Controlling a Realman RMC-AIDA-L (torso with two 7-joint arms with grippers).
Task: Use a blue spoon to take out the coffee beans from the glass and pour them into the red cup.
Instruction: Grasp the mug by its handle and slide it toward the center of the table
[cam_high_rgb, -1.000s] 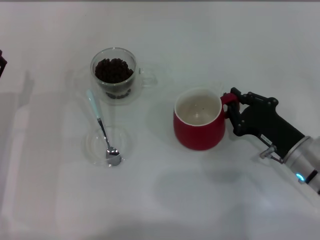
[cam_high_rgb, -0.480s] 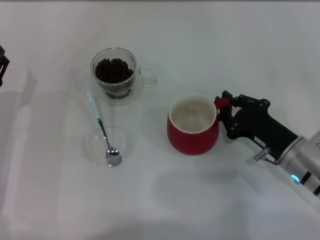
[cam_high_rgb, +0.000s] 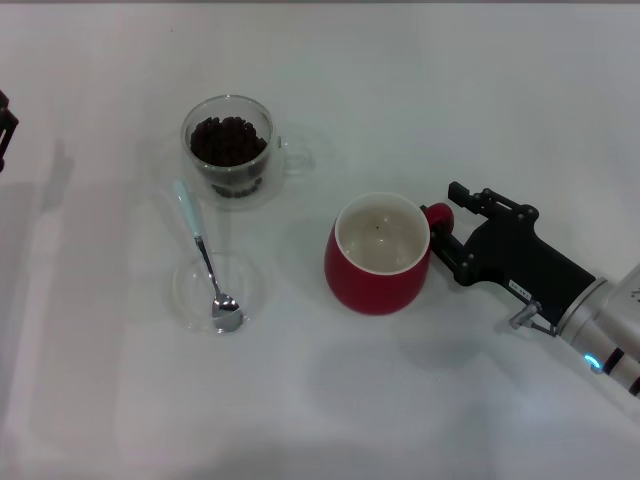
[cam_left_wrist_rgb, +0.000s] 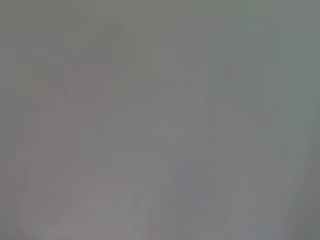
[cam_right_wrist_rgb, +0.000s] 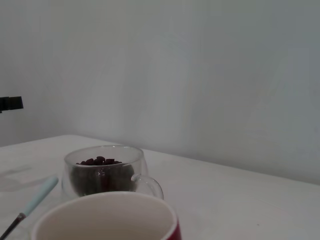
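- left pincer (cam_high_rgb: 5, 125) barely in view at the far left edge of the counter (cam_high_rgb: 400, 80), well apart from everything; cannot tell whether clenched or released; looks idle.
- glass (cam_high_rgb: 228, 148) upright toward the back left, heaped with coffee beans (cam_high_rgb: 227, 139); none taken out yet, judging by the full heap.
- blue spoon (cam_high_rgb: 203, 256) lying untouched just in front of the glass, metal bowl resting in a clear saucer (cam_high_rgb: 218, 291), pale handle pointing back toward the glass; not yet picked up.
- red cup (cam_high_rgb: 379, 254) upright near the middle, right of the spoon and glass, cream inside bare but for a tiny dark speck.
- right pincer (cam_high_rgb: 443, 232) letting go of the red cup's handle from the right.
- likely stage: cup placement only; scooping and pouring all left to do.
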